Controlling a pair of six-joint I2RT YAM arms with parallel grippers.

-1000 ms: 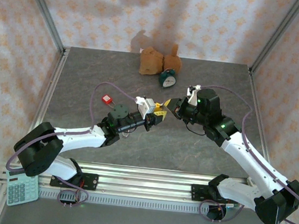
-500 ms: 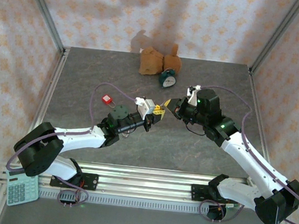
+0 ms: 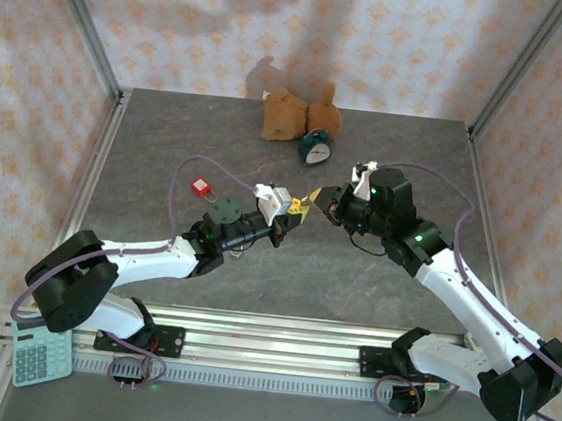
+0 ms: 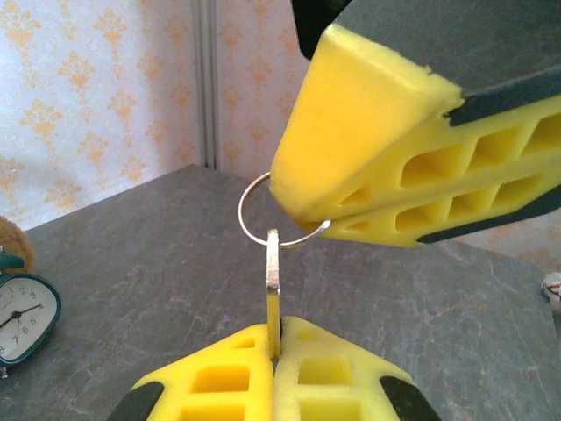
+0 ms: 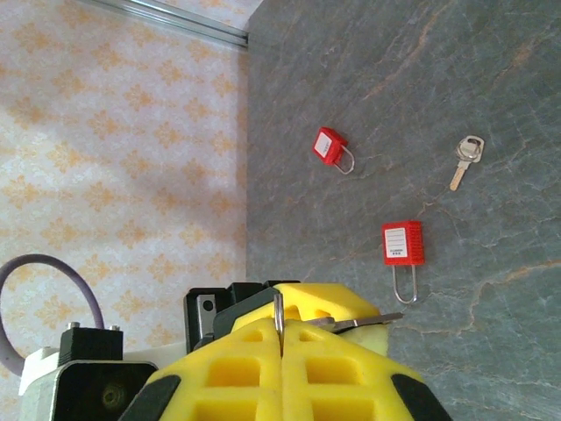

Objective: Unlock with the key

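A silver key (image 4: 273,279) on a wire ring (image 4: 255,189) hangs in the air between both grippers above the table's middle. My left gripper (image 4: 279,338) is shut on the key's edge, its yellow fingers pressed together. My right gripper (image 5: 280,338) is shut on the ring (image 5: 277,309), and the key's blade (image 5: 372,321) sticks out to the right. In the top view the left gripper (image 3: 292,215) and the right gripper (image 3: 314,198) meet tip to tip. Two red padlocks (image 5: 401,243) (image 5: 329,147) lie on the table below, one also showing from above as a padlock (image 3: 201,187).
A loose second key (image 5: 467,155) lies on the grey table (image 3: 374,281) near the padlocks. A brown plush toy (image 3: 289,114) and a green alarm clock (image 3: 315,151) stand at the back. A calculator (image 3: 42,354) lies at the near left corner.
My left gripper's jaws have come together on the key, which the right gripper was holding by its ring. Both arms have barely shifted.
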